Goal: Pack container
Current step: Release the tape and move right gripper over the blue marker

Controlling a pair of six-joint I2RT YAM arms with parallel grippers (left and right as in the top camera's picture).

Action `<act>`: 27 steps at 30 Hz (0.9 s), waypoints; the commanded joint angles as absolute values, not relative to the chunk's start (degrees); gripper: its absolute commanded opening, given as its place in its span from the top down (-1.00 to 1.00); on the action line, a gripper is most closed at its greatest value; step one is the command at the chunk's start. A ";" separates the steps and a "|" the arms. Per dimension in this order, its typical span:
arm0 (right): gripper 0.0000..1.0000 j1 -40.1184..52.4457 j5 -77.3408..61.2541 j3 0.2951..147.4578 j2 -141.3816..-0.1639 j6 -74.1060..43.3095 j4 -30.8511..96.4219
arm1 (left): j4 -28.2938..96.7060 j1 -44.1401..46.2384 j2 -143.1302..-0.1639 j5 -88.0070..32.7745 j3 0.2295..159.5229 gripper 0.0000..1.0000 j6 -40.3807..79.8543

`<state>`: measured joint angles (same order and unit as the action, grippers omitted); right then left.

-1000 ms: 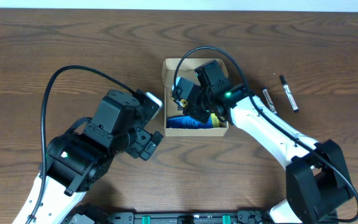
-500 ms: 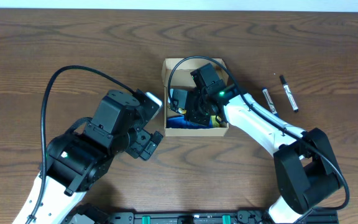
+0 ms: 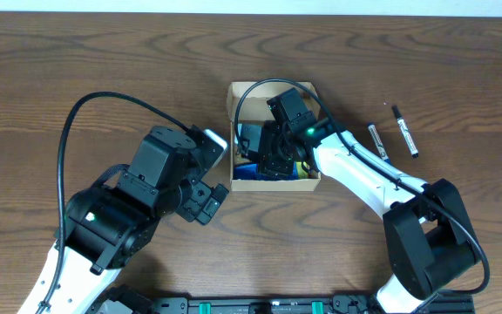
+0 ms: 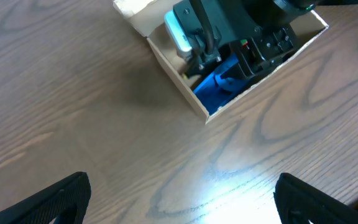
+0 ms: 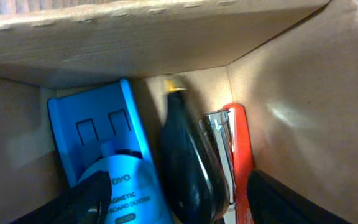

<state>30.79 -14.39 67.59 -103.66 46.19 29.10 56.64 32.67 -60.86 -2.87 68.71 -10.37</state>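
- The right tool (image 5: 178, 193) is spread inside the container (image 5: 291, 93), clear of the bulky black object (image 5: 188, 162) beside the stapler (image 5: 235, 149).
- It should rise straight, missing the walls.
- The left tool (image 4: 179, 199) hangs released, empty.

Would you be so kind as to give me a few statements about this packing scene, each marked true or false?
1. The right pincer is down inside the container. True.
2. Every pen is packed in the box. False: a shorter pen and a longer pen lie on the table, to the right of the container.
3. The left pincer is open with nothing between its fingers. True.
4. Nothing red lies in the container. False: a red stapler lies inside, by one wall.
5. A blue board duster lies in the container. True.
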 commanded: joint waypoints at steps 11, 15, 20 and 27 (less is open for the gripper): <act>-0.53 28.12 -4.19 71.92 -85.82 23.86 29.30 | 56.77 32.36 -60.73 -3.22 68.88 -0.91 -10.70; -0.59 23.97 -2.85 71.90 -81.30 18.61 29.39 | 56.77 32.36 -60.73 -3.22 68.88 -0.90 -10.70; -0.60 13.50 -1.50 71.85 -79.79 8.99 32.01 | 56.77 32.36 -60.73 -3.22 68.88 -0.90 -10.70; -0.63 2.42 3.46 71.07 -83.96 0.99 35.94 | 56.77 32.36 -60.73 -3.22 68.88 -0.90 -10.70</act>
